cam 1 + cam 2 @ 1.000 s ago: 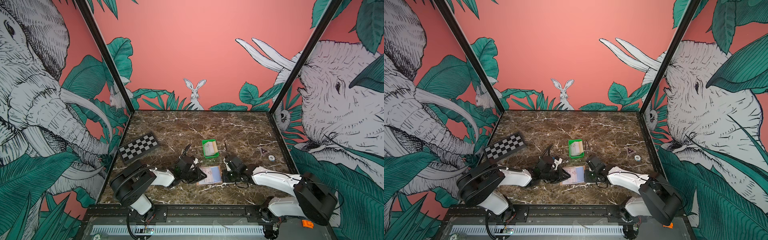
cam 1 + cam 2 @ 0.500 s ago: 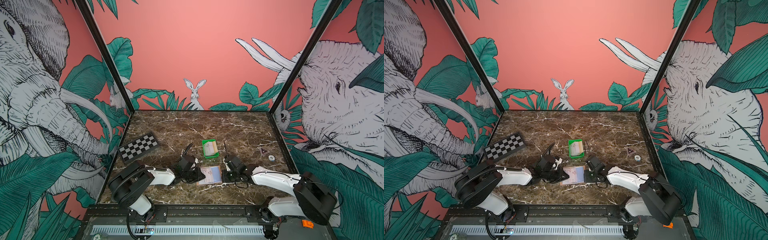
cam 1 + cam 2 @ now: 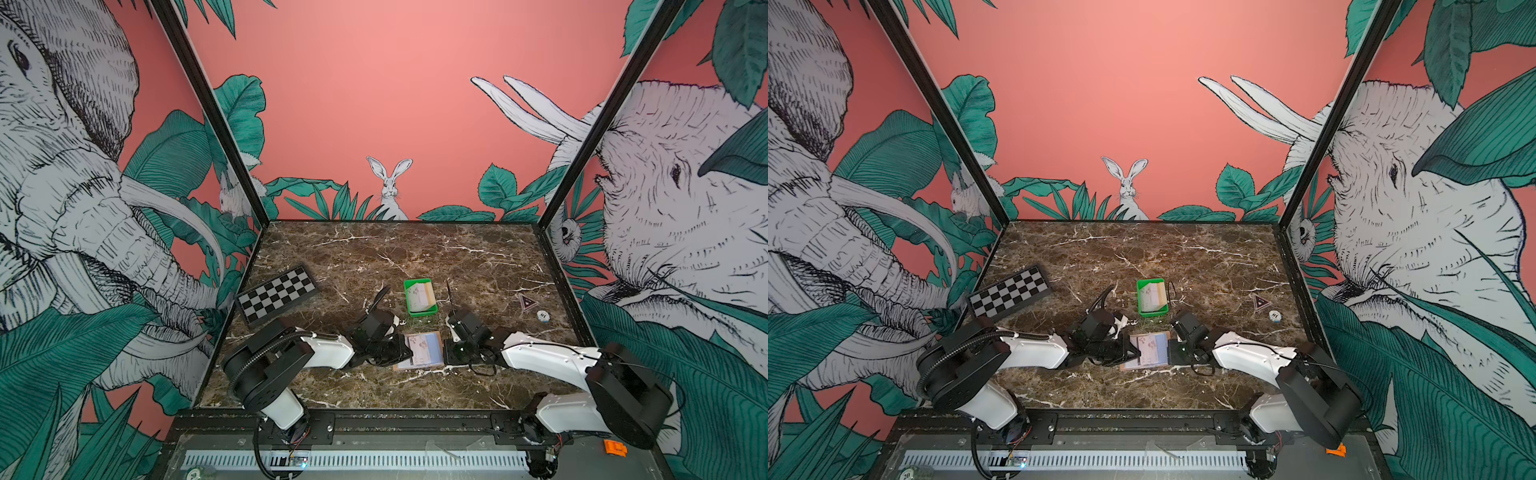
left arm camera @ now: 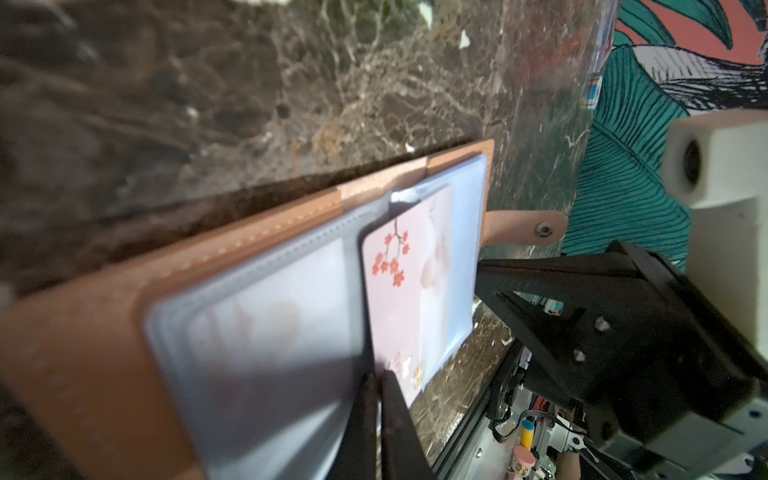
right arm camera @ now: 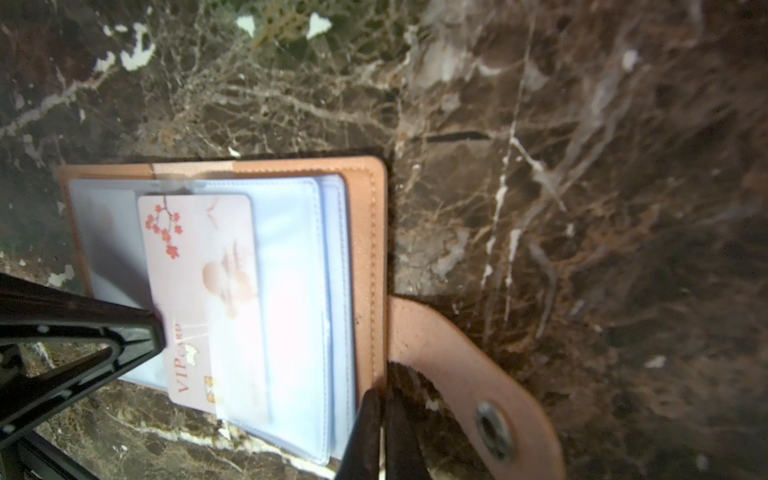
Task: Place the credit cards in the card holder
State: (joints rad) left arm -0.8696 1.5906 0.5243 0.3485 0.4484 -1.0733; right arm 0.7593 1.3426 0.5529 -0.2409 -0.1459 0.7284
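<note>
While our left gripper (image 4: pixel 376 380) pinches the VIP card (image 4: pixel 411 291), the card holder (image 3: pixel 432 351) lies open near the middle of the bench's (image 3: pixel 374 257) front edge.
The card sits partly inside a clear sleeve (image 4: pixel 467 228). Our right gripper (image 5: pixel 380 399), fingers pressed together, rests at the strap-side edge; we should keep it there, push the card flat and straight, and avoid buckling the sleeve mouth.

The open card holder (image 3: pixel 1149 352) is seen lying on the marble table (image 3: pixel 1142 249), flanked by the left gripper (image 3: pixel 1137 355) and the right gripper (image 3: pixel 1168 351). Just behind it, credit cards (image 3: pixel 1152 296) are held in a green tray (image 3: pixel 1152 313); a chessboard (image 3: pixel 1009 296) is set well apart at left.
</note>
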